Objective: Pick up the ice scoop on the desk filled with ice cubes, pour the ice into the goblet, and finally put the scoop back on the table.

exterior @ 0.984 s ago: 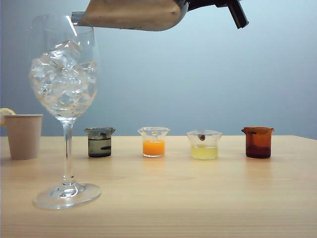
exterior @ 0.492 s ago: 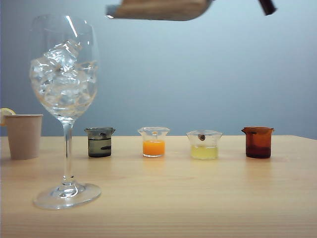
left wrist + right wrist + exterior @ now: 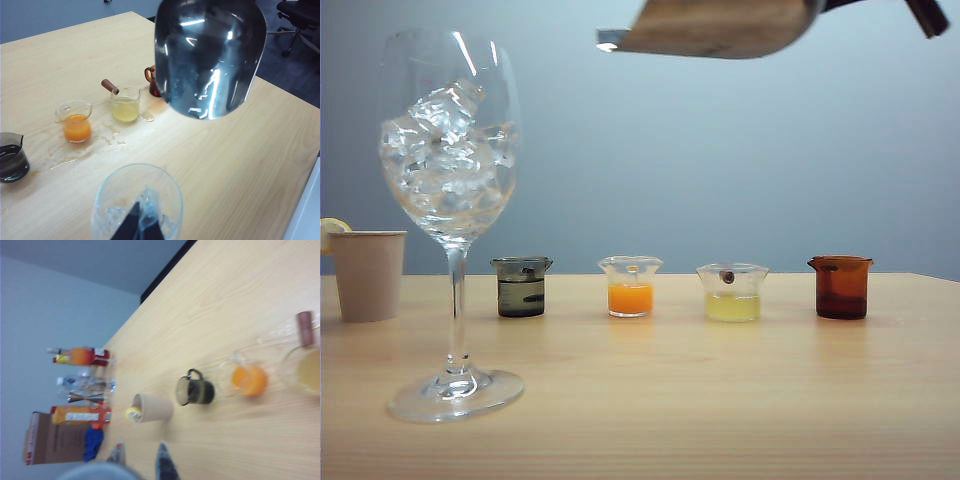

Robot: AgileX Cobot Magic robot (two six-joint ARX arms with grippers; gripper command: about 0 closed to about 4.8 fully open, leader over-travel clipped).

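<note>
The right gripper (image 3: 927, 15) clamps one ice scoop (image 3: 720, 28), held high above four beakers (image 3: 630, 287) on the table (image 3: 720, 400). The left gripper (image 3: 141, 227), grip unclear, hangs over one goblet (image 3: 450, 140) of ice cubes (image 3: 445, 150). One paper cup (image 3: 368, 275) stands beyond.

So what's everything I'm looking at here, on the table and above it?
table: one, light wood
goblet: one, clear, front left
ice cubes: a heap, clear, inside the goblet
ice scoop: one, shiny metal, in the air above the beakers, empty
paper cup: one, beige, far left
lemon slice: one, yellow, at the cup's rim
dark beaker, orange beaker, yellow beaker, amber beaker: one each, in a row at the back
bottles: several, mixed colours, beyond the cup
left hand: dark, above the goblet
right hand: dark, holding the scoop
</note>
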